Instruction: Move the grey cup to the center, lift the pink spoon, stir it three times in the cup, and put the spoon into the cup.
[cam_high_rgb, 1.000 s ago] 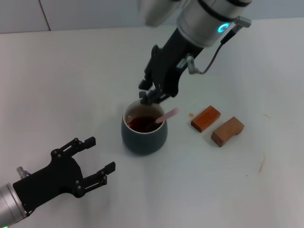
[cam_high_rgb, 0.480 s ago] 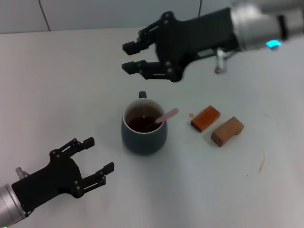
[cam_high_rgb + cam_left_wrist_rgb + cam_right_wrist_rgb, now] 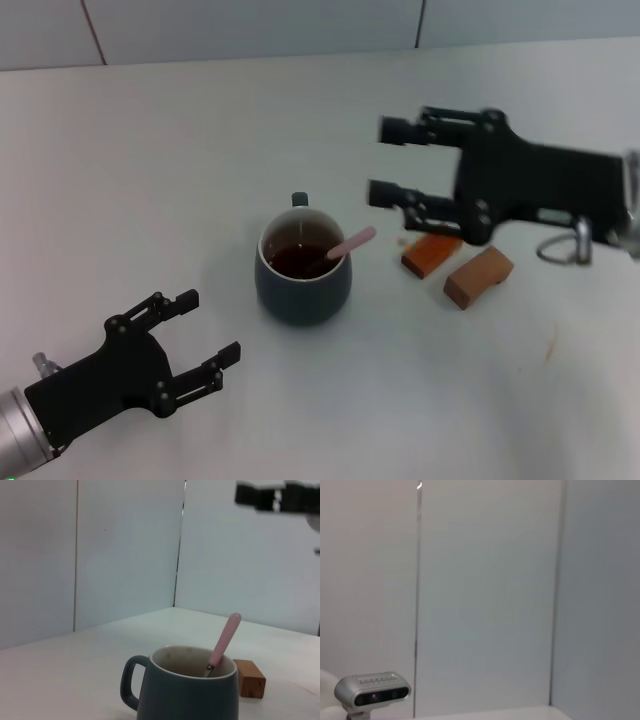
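Observation:
The grey cup (image 3: 303, 269) stands near the middle of the white table with dark reddish-brown liquid inside and its handle at the far side. The pink spoon (image 3: 350, 242) rests in it, its handle leaning over the right rim. Both also show in the left wrist view, the cup (image 3: 187, 690) and the spoon (image 3: 224, 640). My right gripper (image 3: 387, 161) is open and empty, in the air to the right of the cup. My left gripper (image 3: 208, 326) is open and empty, low at the front left.
Two brown wooden blocks (image 3: 433, 249) (image 3: 479, 277) lie right of the cup, partly under my right gripper. A small camera (image 3: 372, 692) on a stand shows in the right wrist view against grey wall panels.
My right gripper has let go of the spoon, risen off the cup and swung away to the right. The spoon stays in the cup. The left arm has not moved.

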{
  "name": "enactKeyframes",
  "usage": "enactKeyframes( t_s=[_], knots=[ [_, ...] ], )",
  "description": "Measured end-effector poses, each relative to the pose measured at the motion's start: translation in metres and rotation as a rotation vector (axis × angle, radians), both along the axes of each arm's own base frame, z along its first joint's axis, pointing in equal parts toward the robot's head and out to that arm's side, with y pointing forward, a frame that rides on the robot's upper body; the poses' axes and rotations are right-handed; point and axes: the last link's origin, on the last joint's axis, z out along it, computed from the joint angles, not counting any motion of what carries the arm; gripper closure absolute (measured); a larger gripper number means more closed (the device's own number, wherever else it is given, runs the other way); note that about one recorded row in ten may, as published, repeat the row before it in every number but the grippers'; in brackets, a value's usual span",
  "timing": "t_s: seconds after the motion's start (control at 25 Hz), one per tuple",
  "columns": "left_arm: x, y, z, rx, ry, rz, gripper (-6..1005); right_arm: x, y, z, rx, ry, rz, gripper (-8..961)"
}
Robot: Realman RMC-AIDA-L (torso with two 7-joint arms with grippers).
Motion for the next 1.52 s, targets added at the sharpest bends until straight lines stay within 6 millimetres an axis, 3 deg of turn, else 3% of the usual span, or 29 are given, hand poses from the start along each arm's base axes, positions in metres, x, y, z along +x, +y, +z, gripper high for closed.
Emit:
enactKeyframes(
  t_s=[0.16,0.28,0.36,0.76,1.2,1.52],
  knots=[
    [0.000,0.000,0.000,0.000,-0.002,-0.001,187,0.043,-0.030,-0.004,0.152,0.109,-0.060,279],
    [0.000,-0.001,0.000,0.000,-0.002,-0.001,187,0.055,-0.040,-0.008,0.214,0.124,-0.094,250],
    [-0.001,-0.002,0.000,0.000,-0.002,0.001,187,0.068,-0.050,-0.021,0.232,0.108,-0.155,232],
    [-0.001,-0.002,0.000,0.001,0.000,0.005,187,0.085,-0.060,-0.057,0.110,-0.036,-0.245,193],
    [-0.001,-0.002,-0.001,0.000,0.002,0.005,187,0.096,-0.064,-0.065,0.076,-0.114,-0.279,195],
    [-0.002,-0.001,-0.002,0.001,0.010,0.013,187,0.104,-0.081,-0.066,0.038,-0.121,-0.281,195]
  ],
)
